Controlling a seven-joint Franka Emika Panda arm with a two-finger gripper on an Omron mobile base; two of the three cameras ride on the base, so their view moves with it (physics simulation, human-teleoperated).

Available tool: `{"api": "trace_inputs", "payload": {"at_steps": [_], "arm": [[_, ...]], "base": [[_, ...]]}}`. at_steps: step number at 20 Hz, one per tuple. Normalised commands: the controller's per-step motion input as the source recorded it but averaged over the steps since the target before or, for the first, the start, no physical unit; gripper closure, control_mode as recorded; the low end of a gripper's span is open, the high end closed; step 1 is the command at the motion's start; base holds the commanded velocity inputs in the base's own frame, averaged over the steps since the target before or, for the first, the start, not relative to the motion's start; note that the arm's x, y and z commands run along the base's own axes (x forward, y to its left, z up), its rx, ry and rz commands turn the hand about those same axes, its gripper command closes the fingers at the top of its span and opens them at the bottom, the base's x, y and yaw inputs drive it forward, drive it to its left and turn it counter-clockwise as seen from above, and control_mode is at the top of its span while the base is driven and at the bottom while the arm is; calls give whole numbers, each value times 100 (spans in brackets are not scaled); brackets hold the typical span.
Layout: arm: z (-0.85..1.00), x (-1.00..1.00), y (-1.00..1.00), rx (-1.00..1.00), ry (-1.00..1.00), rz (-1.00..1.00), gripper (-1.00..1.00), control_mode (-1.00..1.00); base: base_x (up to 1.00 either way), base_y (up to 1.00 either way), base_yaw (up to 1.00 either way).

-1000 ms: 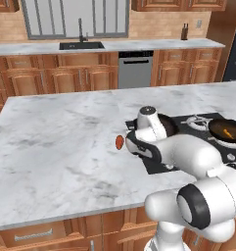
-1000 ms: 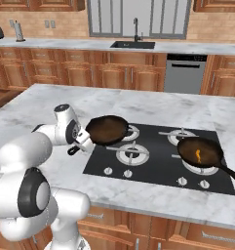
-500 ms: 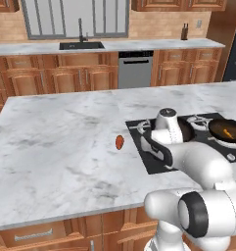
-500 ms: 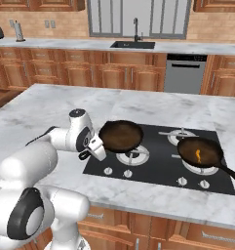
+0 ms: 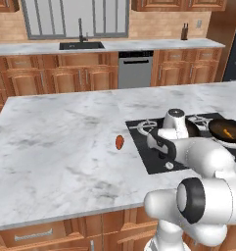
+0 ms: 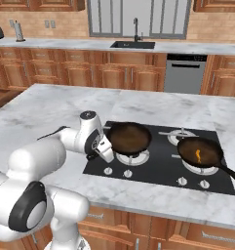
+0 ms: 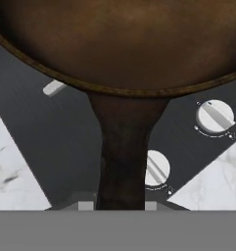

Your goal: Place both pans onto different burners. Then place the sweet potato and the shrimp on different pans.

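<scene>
My gripper is shut on the long black handle of one pan, holding it just over the left side of the black cooktop. The silvery ring of the front left burner shows below its rim. In the hand view the pan's brown bowl spans the top. The other pan sits on the front right burner with the tiny orange shrimp inside it. The sweet potato lies on the marble left of the cooktop. My arm partly hides the held pan.
White knobs line the cooktop's front edge. A free burner grate stands at the back right. Pale marble counter stretches wide to the left. A sink and wooden cabinets line the far wall.
The arm has swung right with the pan, from the cooktop's left edge to over its left burners. The other pan, shrimp and sweet potato stayed put.
</scene>
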Motion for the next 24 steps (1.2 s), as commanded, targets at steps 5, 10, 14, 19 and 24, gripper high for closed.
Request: {"api": "trace_inputs", "payload": {"at_steps": [5, 10, 14, 19, 24], "arm": [[-10, 16, -21, 0, 2, -1, 100, -100], [-20, 15, -6, 0, 1, 0, 100, -100], [-18, 24, 0, 0, 0, 0, 100, -100], [-20, 16, -2, 0, 1, 0, 100, -100], [-17, 13, -5, 0, 0, 0, 100, -100]], "base": [[0, 0, 0], [0, 0, 0], [0, 0, 0], [0, 0, 0], [0, 0, 0]]}}
